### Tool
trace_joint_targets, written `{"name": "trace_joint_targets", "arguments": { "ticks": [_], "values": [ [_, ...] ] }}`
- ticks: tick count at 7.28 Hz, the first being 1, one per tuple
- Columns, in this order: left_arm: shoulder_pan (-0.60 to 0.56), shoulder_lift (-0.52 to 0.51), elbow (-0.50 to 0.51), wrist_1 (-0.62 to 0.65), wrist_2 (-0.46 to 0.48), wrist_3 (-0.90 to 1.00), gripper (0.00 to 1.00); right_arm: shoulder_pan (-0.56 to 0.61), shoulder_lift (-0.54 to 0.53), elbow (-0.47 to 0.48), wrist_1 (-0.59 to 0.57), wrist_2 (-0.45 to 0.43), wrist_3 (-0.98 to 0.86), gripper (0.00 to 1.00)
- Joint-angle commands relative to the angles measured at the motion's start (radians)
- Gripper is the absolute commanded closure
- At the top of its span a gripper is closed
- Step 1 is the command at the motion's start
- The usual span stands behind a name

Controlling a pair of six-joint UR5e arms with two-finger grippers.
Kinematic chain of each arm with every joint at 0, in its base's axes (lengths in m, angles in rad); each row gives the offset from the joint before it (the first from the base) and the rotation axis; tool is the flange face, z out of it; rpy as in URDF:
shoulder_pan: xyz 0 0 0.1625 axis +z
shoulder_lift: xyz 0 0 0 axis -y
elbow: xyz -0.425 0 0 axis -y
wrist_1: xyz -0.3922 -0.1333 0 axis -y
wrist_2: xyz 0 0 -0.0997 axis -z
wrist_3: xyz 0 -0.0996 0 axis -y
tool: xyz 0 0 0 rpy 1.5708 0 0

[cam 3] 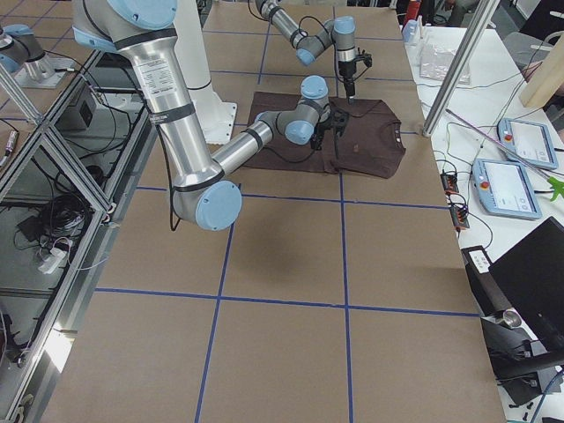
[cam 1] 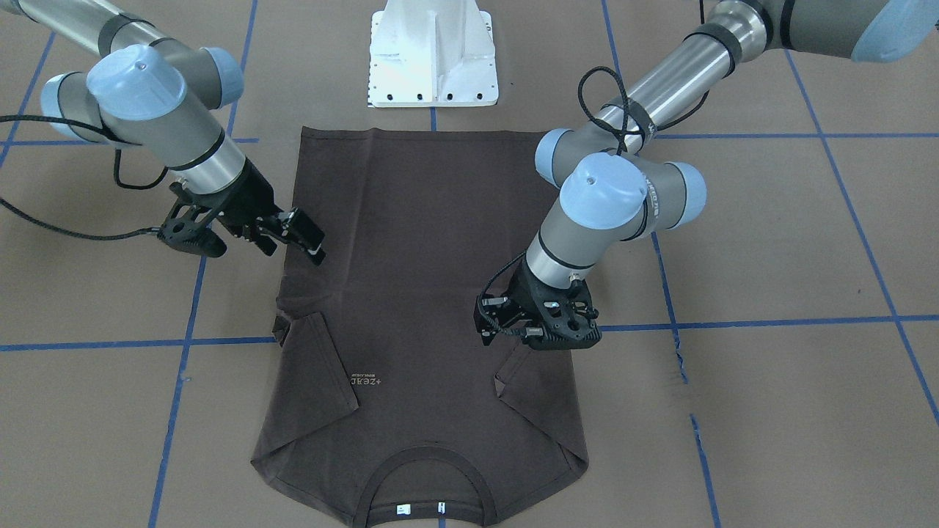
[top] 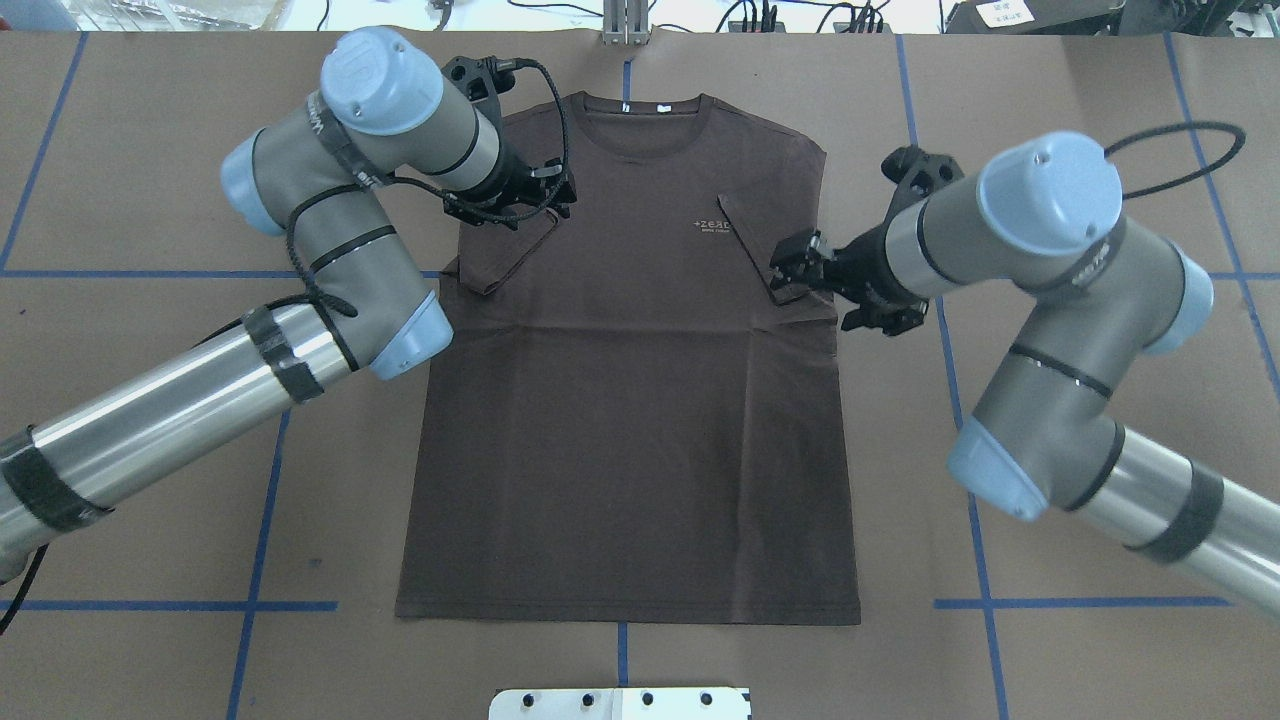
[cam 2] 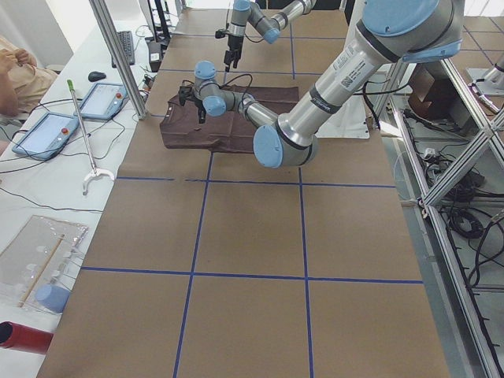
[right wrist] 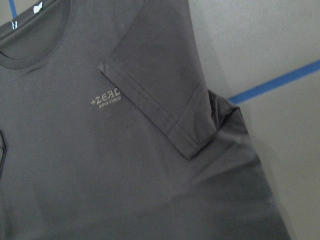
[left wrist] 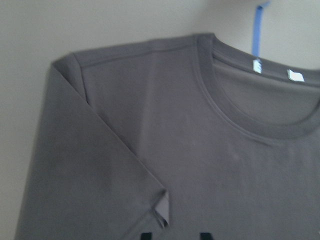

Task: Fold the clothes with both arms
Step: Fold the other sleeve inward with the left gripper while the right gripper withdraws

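The dark brown T-shirt [top: 630, 400] lies flat on the brown table, collar [top: 640, 125] away from the robot. It also shows in the front view [cam 1: 425, 257]. Both sleeves are folded inward onto the chest: the left sleeve [top: 500, 260] and the right sleeve [top: 775, 250] next to the pale logo [top: 712, 225]. My left gripper [top: 515, 208] hovers over the left sleeve, open and empty; its fingertips [left wrist: 145, 235] stand apart at the bottom of the left wrist view. My right gripper [top: 792, 270] is at the right sleeve's hem, open and holding nothing.
The white pedestal [cam 1: 433, 59] stands at the shirt's hem side. Blue tape lines [top: 260, 500] cross the table. In the left side view, tablets [cam 2: 47, 130] and an operator [cam 2: 20, 67] sit beyond the far table edge, and a metal frame [cam 2: 449, 157] flanks the robot's side.
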Motion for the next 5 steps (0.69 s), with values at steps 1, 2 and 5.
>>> {"name": "trace_joint_targets", "arguments": {
  "ticks": [1,2,5],
  "values": [
    [0.039,0.172,-0.241,0.008,-0.006,-0.006,0.2,-0.307,-0.182,0.217,-0.019,-0.302,0.147,0.0],
    [0.045,0.201,-0.269,0.004,-0.032,-0.042,0.21,-0.412,-0.211,0.241,-0.057,-0.408,0.214,0.0],
    [0.05,0.206,-0.291,-0.001,-0.017,-0.088,0.18,-0.552,-0.242,0.33,-0.329,-0.509,0.452,0.04]
  ]
}}
